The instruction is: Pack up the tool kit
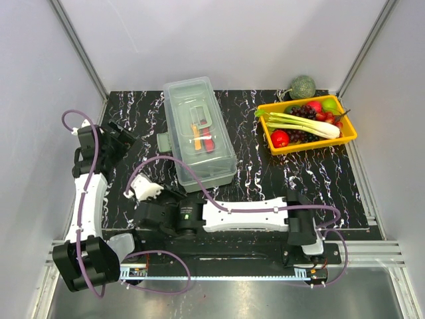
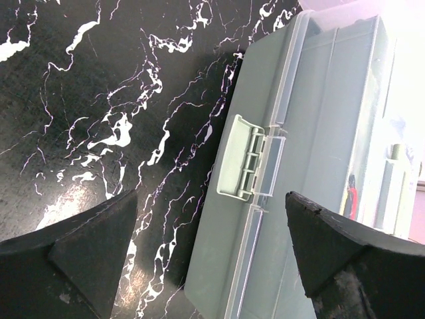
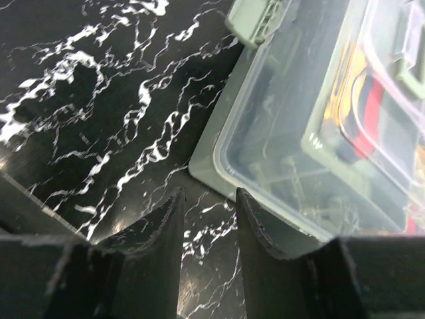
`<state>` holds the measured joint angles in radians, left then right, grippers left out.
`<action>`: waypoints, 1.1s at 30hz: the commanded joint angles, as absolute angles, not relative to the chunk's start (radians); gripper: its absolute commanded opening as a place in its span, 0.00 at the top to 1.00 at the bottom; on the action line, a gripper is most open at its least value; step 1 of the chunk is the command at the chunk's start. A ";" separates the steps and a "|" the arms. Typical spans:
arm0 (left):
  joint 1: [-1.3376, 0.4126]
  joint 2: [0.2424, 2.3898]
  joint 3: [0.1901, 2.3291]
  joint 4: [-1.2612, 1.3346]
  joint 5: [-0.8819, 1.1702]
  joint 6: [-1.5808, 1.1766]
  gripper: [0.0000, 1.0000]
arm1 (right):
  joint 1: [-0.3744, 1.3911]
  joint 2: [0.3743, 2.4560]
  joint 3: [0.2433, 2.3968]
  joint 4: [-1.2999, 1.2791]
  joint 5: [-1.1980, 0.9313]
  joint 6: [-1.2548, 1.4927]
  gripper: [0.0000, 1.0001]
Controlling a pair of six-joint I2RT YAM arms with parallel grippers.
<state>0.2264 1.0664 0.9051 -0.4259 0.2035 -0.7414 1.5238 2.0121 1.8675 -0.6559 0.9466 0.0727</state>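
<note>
On a black marbled table [image 1: 319, 186], the left gripper [image 1: 125, 137] hovered at the far left with its jaws spread wide and nothing between them, facing the long left wall of the toolbox. Nearer the robot, the right gripper [image 3: 209, 193] hung well above the table just beside the toolbox's near left corner, its fingers a narrow gap apart and empty. A grey-green latch [image 2: 242, 156] stuck out from the middle of that left wall, apparently unfastened. The toolbox [image 1: 199, 133] lay mid-table with its clear lid down; red and yellow tools [image 1: 201, 136] showed through it. A yellow tray [image 1: 312, 147] of fruit and vegetables sat well apart at the far right. The step in hand looked to be fastening the latch. To do it well, the left gripper would probably need to push the flap squarely toward the wall so it snaps over the lid's lip. The light box could slide rightward, so bracing it would help.
</note>
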 commanded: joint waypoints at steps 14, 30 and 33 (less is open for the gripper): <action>0.267 1.181 0.824 -0.368 0.244 -0.718 0.02 | 1.388 1.448 1.595 -0.695 0.902 0.374 0.16; 0.244 1.469 0.759 -0.061 0.383 -0.854 0.43 | 0.925 1.339 1.428 -0.600 0.528 0.465 0.04; 0.222 1.518 0.758 -0.005 0.414 -0.885 0.46 | 0.864 1.350 1.408 -0.571 0.457 0.477 0.06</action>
<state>0.2478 1.4738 0.7559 -0.1452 0.3511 -0.8421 0.9291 1.3441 1.4273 -0.6434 0.5720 0.4400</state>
